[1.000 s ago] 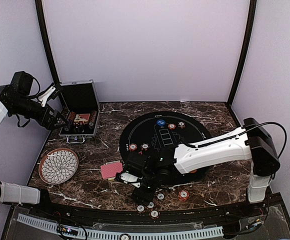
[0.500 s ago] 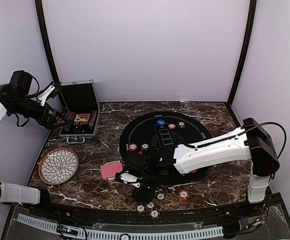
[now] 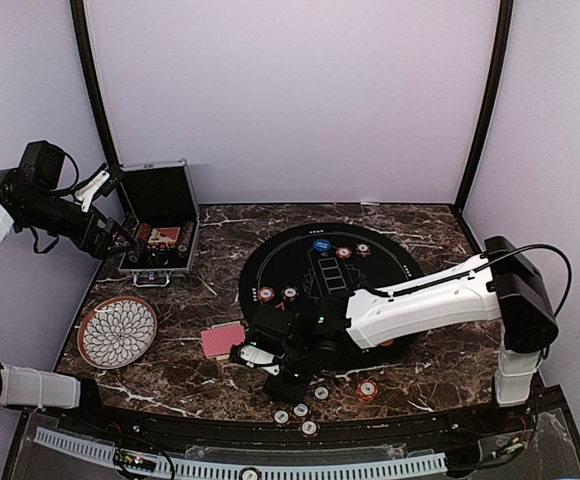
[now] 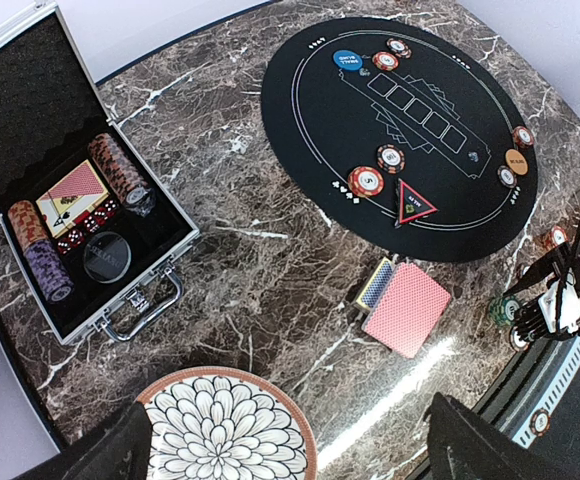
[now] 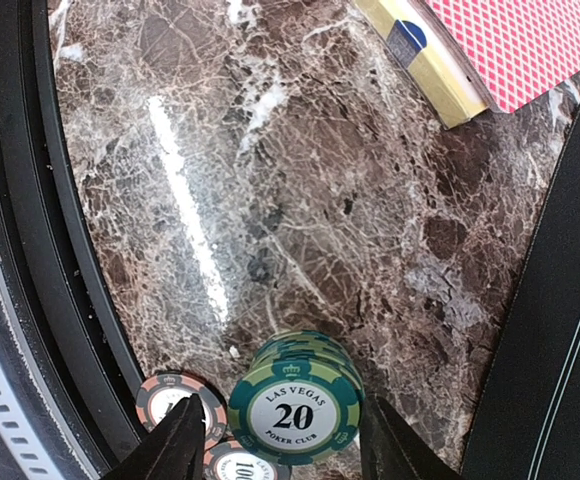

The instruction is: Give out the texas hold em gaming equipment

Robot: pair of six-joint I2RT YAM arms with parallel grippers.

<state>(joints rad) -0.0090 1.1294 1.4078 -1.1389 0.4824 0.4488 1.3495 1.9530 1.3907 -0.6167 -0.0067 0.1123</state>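
My right gripper (image 5: 283, 402) is low over the table's front edge, open, one finger on each side of a stack of green poker chips (image 5: 295, 415) marked 20; a small gap shows on the left side. A red chip (image 5: 173, 398) and a white chip (image 5: 238, 466) lie just beside the stack. From above, the right gripper (image 3: 288, 378) covers the stack, with loose chips (image 3: 301, 410) in front of it. The red-backed cards (image 3: 222, 341) lie left of it. My left gripper (image 4: 285, 440) hangs open and empty, high over the left side.
A black round mat (image 4: 440, 215) carries a blue disc (image 4: 348, 62), an orange disc (image 4: 516, 158), a red triangle (image 4: 414, 205) and several chips. The open silver case (image 4: 140, 290) holds chips and cards. A patterned plate (image 4: 225, 430) sits near left. A card box (image 5: 425, 60) lies by the cards.
The right gripper's fingers have drawn closer together around the green chip stack. The left arm has not moved.
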